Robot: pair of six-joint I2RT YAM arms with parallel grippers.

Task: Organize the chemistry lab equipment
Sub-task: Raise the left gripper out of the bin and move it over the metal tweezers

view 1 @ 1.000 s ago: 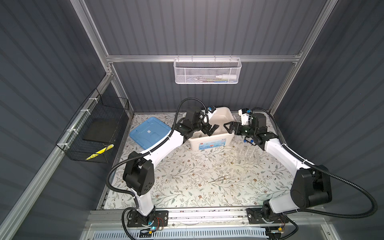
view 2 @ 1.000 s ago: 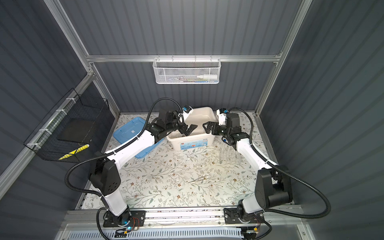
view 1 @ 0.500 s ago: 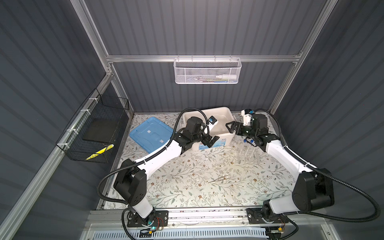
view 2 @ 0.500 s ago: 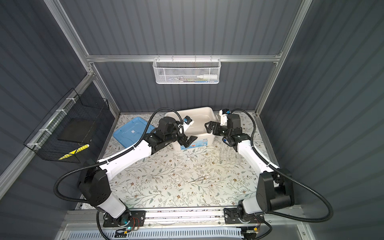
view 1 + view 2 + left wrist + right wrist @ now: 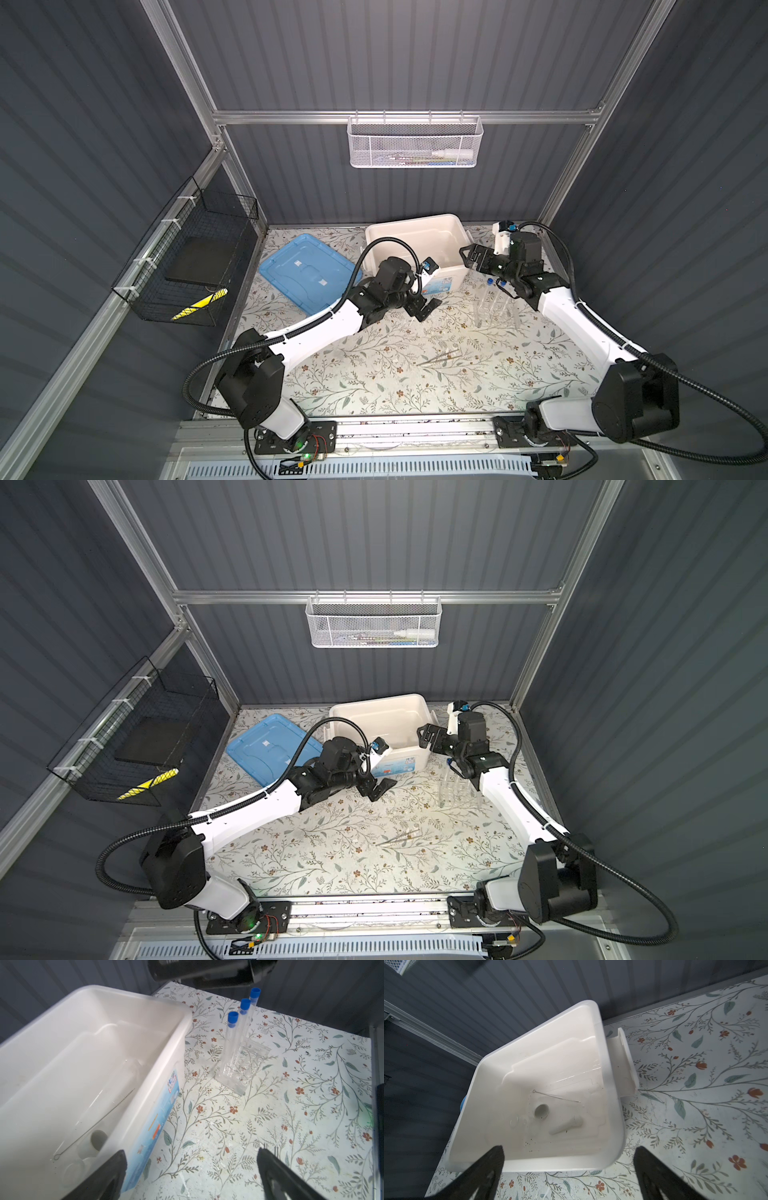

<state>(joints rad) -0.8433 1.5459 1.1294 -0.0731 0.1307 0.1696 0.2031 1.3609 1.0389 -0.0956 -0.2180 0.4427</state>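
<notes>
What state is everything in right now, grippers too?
box, open
blue lid, off, flat on table
tube rack, standing on table
test tubes, capped, upright in tube rack
tweezers, loose on table
mortar, inside box
pestle, lying inside box
glass dish, inside box
left gripper, open, empty
right gripper, open, empty

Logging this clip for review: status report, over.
Both grippers open, empty: left gripper beside cream plastic box, right gripper at its rim. Three blue-capped clear test tubes upright in clear rack; thin metal tweezers loose on mat. Nothing blocking.

floral tabletop, cream box, blue lid, clear tube rack, tweezers
</notes>
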